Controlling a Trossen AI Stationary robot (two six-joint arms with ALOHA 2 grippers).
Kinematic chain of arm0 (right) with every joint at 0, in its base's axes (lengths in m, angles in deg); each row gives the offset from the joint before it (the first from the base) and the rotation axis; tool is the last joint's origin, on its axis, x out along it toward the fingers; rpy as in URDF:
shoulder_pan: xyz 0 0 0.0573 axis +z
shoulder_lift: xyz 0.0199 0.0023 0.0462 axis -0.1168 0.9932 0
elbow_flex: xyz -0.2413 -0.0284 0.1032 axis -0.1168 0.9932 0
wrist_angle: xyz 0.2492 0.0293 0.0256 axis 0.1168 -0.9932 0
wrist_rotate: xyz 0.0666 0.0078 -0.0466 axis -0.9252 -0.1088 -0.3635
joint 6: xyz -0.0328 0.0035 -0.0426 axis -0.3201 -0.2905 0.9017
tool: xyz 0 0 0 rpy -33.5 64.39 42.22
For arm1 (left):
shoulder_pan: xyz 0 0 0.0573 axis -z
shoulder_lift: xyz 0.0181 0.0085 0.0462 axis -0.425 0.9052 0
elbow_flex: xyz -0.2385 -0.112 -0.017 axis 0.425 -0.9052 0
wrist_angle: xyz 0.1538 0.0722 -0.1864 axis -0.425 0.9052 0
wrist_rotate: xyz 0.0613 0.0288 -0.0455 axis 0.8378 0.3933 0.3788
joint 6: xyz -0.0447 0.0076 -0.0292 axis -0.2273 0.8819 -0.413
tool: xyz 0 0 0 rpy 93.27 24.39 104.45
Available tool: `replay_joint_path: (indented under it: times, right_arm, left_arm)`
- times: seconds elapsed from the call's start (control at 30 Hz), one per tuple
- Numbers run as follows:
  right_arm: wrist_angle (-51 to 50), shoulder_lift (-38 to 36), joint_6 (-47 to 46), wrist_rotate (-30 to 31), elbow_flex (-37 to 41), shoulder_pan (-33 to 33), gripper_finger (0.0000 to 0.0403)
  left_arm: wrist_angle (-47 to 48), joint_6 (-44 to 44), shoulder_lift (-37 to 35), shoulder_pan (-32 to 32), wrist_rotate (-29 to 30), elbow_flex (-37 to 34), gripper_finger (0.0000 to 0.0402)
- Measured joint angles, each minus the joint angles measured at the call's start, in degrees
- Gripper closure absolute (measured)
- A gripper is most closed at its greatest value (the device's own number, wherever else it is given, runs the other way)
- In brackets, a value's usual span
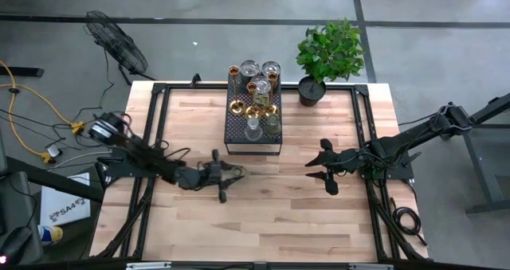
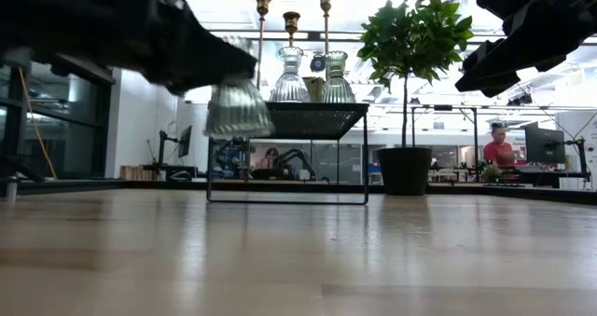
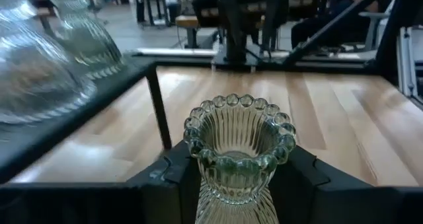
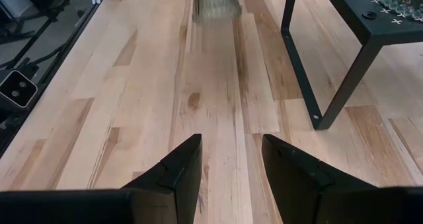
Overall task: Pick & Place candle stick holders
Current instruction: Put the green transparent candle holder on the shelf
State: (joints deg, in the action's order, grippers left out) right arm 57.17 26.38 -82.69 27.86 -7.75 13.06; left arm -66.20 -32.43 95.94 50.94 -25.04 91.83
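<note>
1. Ribbed glass candle holder (image 3: 238,161) sits clamped between the left gripper (image 1: 225,175) fingers, lifted off the table (image 1: 303,214), just in front of the black perforated stand (image 1: 239,131); other holders (image 1: 259,95) remain on that stand.
2. Right gripper (image 4: 230,168) hovers over bare wood, fingers apart, nothing held.

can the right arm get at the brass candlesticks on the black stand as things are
Probably yes: the right claw is open and empty, with bare table between it and the stand. The brass candlesticks sit among glass holders, so space is tight.
</note>
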Motion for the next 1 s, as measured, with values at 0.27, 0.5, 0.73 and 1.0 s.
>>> replay_joint_path:
  times: [0.27, 0.5, 0.73, 1.0]
  right_arm:
    - [-0.02, 0.0, 0.0, 0.0, 0.0, 0.0, 0.0253]
    - [-0.01, 0.01, 0.0, 0.0, 0.0, -0.02, 0.0253]
    - [0.05, 0.0, 0.01, 0.0, 0.0, -0.01, 0.0253]
    - [-0.02, 0.0, 0.0, 0.0, 0.0, -0.02, 0.0253]
  left_arm:
    - [7.97, 4.96, -13.59, 3.17, 9.41, -2.75, 0.0267]
    - [20.9, 5.57, -23.88, 1.76, 17.21, -1.22, 0.0266]
    - [27.73, 5.91, -27.46, -3.9, 15.76, 1.05, 0.0266]
    - [31.07, 6.41, -27.44, -12.1, 12.74, 3.56, 0.0266]
